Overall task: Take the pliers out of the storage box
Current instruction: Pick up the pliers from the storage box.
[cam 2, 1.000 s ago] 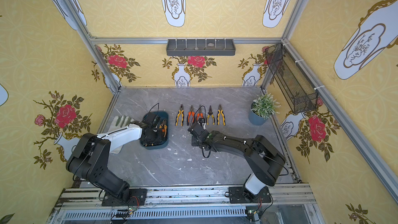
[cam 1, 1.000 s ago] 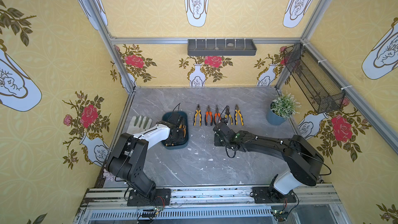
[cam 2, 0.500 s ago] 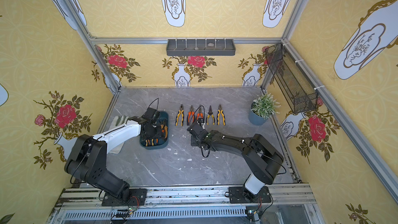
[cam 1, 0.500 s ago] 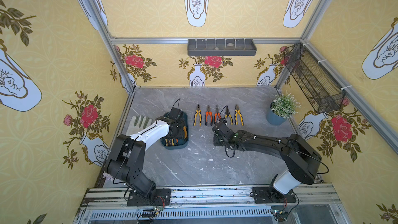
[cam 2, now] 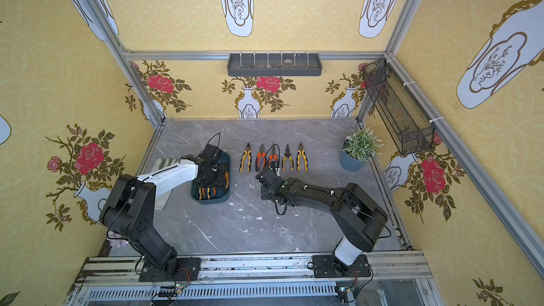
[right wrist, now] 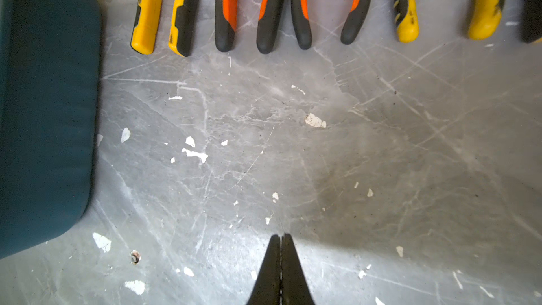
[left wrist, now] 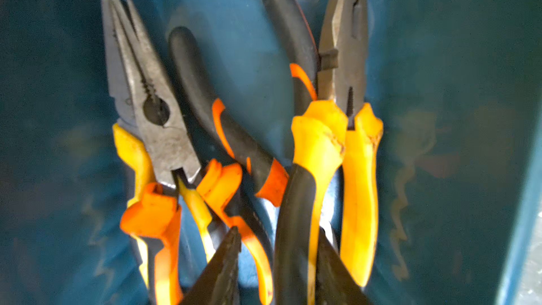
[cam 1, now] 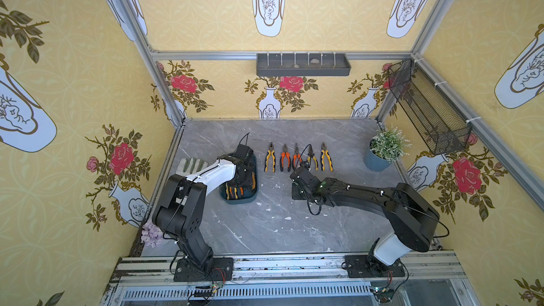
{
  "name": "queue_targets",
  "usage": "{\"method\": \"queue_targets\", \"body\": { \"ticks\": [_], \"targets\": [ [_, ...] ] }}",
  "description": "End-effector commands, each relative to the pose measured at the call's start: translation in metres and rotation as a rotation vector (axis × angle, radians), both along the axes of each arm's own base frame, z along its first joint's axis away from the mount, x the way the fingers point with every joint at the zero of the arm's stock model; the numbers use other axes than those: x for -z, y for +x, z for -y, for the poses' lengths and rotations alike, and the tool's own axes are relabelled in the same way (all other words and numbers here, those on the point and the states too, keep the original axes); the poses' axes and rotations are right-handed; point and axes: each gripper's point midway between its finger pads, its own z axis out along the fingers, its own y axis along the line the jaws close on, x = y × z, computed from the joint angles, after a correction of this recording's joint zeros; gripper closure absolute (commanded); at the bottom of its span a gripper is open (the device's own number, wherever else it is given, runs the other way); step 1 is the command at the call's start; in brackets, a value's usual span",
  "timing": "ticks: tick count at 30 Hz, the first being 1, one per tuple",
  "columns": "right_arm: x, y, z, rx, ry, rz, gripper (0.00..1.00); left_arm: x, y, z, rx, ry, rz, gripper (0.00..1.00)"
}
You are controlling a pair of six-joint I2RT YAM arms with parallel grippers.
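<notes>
The teal storage box (cam 1: 239,200) (cam 2: 210,200) sits left of centre on the grey table. Several pliers (left wrist: 152,107) with yellow or orange handles lie in it. My left gripper (left wrist: 278,231) is down inside the box. Its fingers (left wrist: 228,259) are closing from both sides on a black-and-yellow pliers handle (left wrist: 296,215) and the orange handle beside it. Several more pliers (cam 1: 284,158) (right wrist: 159,10) lie in a row on the table right of the box. My right gripper (right wrist: 281,234) is shut and empty, low over bare table just in front of that row.
A potted plant (cam 1: 381,154) stands at the right edge. Work gloves (cam 1: 191,164) lie left of the box, and a purple flower (cam 1: 151,234) lies by the left arm's base. A grey tray (cam 1: 303,64) and a mesh basket (cam 1: 426,107) hang on the walls.
My left gripper has shifted a little toward the far end of the box and its fingers have narrowed around the handles. The right arm has barely moved.
</notes>
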Motion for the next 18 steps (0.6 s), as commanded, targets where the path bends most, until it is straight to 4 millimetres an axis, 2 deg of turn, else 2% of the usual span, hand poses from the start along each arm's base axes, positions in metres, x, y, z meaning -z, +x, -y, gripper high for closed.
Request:
{"method": "queue_targets", "body": {
  "ticks": [1,11,16,18],
  "targets": [
    [0.001,-0.001,0.001,-0.003,-0.012,-0.002,0.93,0.005,-0.003,-0.004,-0.001,0.023,-0.025,0.64],
    [0.001,-0.001,0.002,-0.003,-0.011,-0.002,0.93,0.000,-0.003,-0.003,0.003,0.012,-0.006,1.00],
    [0.001,-0.001,0.002,-0.003,-0.012,-0.002,0.93,-0.010,-0.005,-0.011,-0.005,0.044,0.020,1.00],
    [0.002,-0.001,0.002,-0.002,-0.015,-0.005,0.93,-0.020,-0.006,-0.019,-0.018,0.070,0.053,1.00]
  ]
}}
